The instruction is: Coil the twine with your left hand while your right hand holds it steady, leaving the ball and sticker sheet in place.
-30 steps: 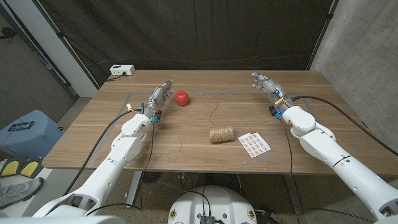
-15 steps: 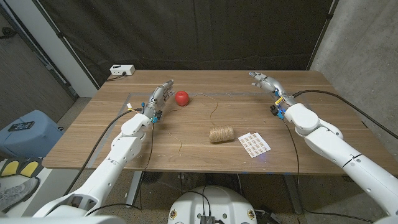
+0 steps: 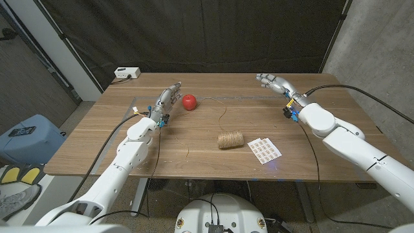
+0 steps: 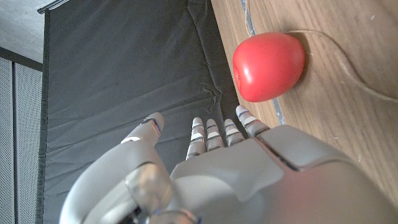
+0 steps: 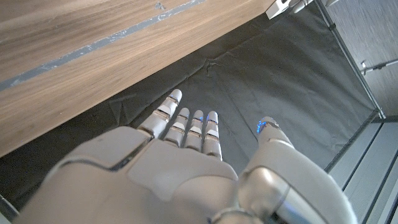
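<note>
Judged to be the opening step, the reach, with no coiling begun and nothing gripped. Found the left hand (image 3: 167, 99) at the far left of the worktop (image 3: 97, 149), just beside the red ball (image 3: 188, 101), fingers (image 4: 211, 132) straight, released and holding nothing. Found the right hand (image 3: 274, 83) near the far right edge, well apart from the twine, fingers (image 5: 189, 124) likewise extended and free of any load.

Saw the twine spool (image 3: 231, 140) lying on its side near the middle of the worktop, a short, tan, tightly wound cylinder, with the sticker sheet (image 3: 264, 149) just beside it toward the robot's right. Traced a loose strand (image 3: 225, 113) running from the spool away toward the far side, then bending across toward the ball. Could not tell whether it touched the ball. Looked thin, limp and light, likely to drag or snag rather than stay put.

Called next for bringing the right hand in and down onto the spool to pin it. Called then for the left hand to pinch the loose strand close by the ball without nudging the ball. Reckoned the chief risks to be rolling the ball while picking up the strand, and shifting the sticker sheet while settling on the spool.
</note>
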`<state>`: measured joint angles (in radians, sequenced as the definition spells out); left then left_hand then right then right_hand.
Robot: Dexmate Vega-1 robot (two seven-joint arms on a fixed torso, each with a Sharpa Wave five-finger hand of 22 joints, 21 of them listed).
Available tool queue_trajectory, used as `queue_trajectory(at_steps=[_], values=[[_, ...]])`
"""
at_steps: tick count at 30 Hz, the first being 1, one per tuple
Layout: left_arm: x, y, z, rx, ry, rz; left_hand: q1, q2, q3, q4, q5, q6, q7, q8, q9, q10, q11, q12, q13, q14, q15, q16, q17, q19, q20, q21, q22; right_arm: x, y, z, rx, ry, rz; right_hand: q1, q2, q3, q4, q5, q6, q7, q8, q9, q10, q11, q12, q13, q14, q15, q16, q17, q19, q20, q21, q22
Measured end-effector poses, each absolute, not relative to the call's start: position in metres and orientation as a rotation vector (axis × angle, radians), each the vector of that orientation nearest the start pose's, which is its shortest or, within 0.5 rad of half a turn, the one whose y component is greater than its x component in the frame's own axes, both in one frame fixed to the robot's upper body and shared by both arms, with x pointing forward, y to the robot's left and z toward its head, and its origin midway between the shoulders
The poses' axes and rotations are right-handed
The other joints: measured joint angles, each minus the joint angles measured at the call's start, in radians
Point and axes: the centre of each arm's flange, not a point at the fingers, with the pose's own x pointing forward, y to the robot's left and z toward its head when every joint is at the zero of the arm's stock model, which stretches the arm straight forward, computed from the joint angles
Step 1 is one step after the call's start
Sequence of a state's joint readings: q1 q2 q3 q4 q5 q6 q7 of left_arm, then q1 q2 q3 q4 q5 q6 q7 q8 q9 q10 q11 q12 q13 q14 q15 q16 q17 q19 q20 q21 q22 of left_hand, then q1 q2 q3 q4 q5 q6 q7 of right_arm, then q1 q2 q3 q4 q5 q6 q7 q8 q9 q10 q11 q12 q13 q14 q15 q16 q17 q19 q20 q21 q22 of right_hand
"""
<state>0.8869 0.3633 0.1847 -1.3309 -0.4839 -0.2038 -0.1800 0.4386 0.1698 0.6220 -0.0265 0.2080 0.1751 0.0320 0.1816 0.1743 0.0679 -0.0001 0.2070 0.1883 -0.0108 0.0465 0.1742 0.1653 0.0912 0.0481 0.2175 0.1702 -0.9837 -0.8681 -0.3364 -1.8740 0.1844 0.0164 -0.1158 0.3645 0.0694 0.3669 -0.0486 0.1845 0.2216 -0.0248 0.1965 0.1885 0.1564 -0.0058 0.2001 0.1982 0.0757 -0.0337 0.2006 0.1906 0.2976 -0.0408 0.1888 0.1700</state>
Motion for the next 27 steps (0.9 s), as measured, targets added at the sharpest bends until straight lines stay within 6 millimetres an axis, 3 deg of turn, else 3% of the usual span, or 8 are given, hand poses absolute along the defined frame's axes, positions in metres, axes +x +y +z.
queue_trajectory(at_steps=[4, 12, 27], values=[[0.649, 0.275, -0.025, -0.031, -0.600, -0.269, 0.000, 0.000, -0.004, -0.004, 0.008, 0.001, 0.001, 0.000, 0.000, 0.000, 0.000, 0.000, 0.000, 0.000, 0.000, 0.000, 0.000, 0.000, 0.000, -0.001, 0.000, 0.550, -0.269, 0.039, -0.762, -0.689, 0.151, 0.016, -0.002, 0.004, -0.015, -0.001, 0.000, 0.000, 0.000, 0.000, 0.000, 0.000, 0.000, 0.000, 0.000, 0.000, 0.000, 0.000, -0.004, 0.004, 0.000, 0.000], [0.649, 0.275, -0.025, -0.034, -0.601, -0.266, 0.005, -0.005, -0.003, -0.011, 0.008, 0.004, 0.004, 0.000, 0.000, 0.000, 0.000, 0.000, 0.000, 0.000, 0.000, 0.000, 0.000, 0.000, 0.000, -0.001, 0.000, 0.537, -0.263, 0.048, -0.825, -0.710, 0.172, 0.075, -0.017, 0.016, -0.073, -0.004, -0.009, 0.009, 0.000, 0.000, -0.004, 0.018, 0.000, 0.004, 0.007, 0.014, 0.000, 0.000, -0.007, 0.014, 0.000, 0.000], [0.647, 0.273, -0.027, -0.045, -0.604, -0.267, 0.010, 0.000, 0.001, -0.023, 0.008, 0.004, 0.004, 0.000, 0.000, 0.004, -0.004, 0.000, 0.000, 0.000, 0.000, 0.000, 0.000, 0.000, 0.000, -0.001, 0.000, 0.523, -0.251, 0.053, -0.982, -0.701, 0.195, 0.188, -0.030, 0.049, -0.134, 0.001, -0.007, 0.025, 0.007, 0.005, 0.002, 0.052, 0.007, 0.011, 0.014, 0.032, 0.000, 0.000, 0.005, 0.038, 0.000, 0.000]])
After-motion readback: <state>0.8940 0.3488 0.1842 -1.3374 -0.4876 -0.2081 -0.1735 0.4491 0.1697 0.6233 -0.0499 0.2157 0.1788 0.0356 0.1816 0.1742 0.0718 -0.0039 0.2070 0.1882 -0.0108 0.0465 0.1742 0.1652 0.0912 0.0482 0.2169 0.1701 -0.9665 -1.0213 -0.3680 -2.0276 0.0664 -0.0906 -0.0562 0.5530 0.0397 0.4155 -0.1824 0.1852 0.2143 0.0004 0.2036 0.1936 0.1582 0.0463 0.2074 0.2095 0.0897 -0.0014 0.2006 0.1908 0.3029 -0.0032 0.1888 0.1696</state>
